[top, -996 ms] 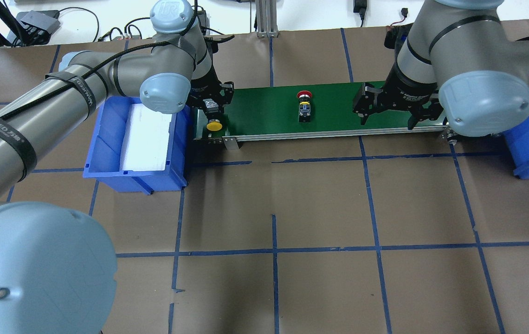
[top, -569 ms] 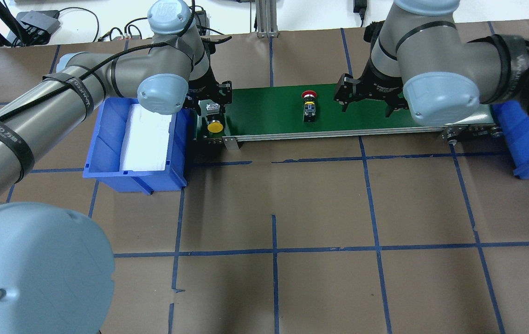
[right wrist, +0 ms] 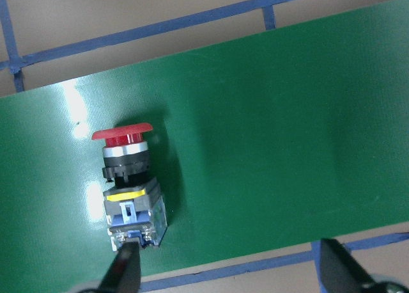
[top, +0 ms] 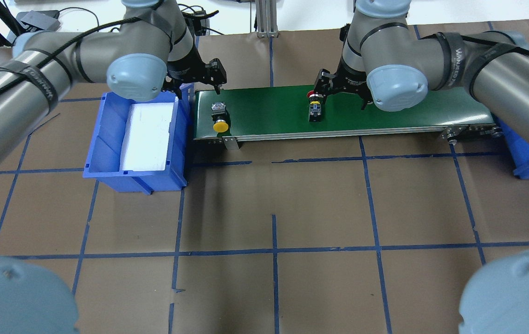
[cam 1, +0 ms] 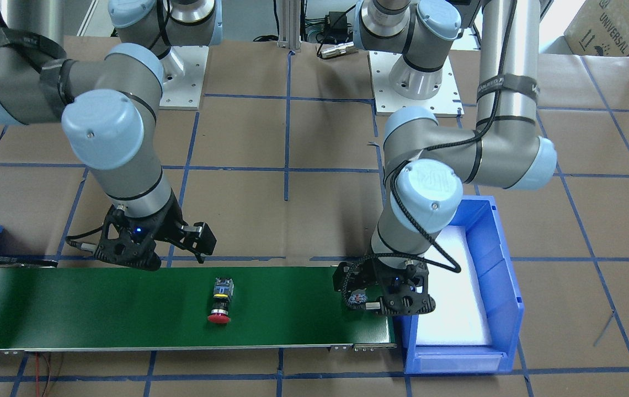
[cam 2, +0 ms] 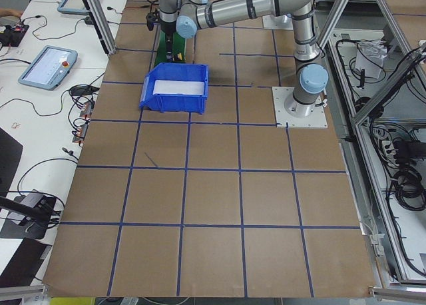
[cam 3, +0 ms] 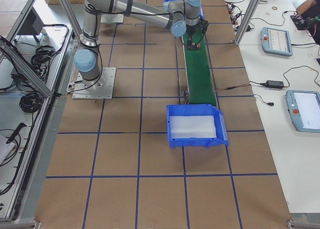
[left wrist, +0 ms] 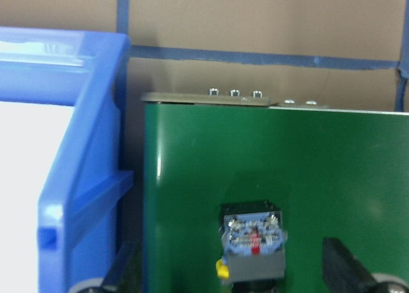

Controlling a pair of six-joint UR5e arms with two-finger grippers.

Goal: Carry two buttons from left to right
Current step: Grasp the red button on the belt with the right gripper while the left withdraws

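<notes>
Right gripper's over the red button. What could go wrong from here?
The red button lies on its side, off-centre under the open right gripper: one finger sits over its contact block, so descending may strike it, not straddle it. The yellow button lies with its cap near the belt edge; a nudge might tip it off.

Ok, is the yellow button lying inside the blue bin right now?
No, the yellow button lies on the green belt next to the blue bin, not in it.
</notes>
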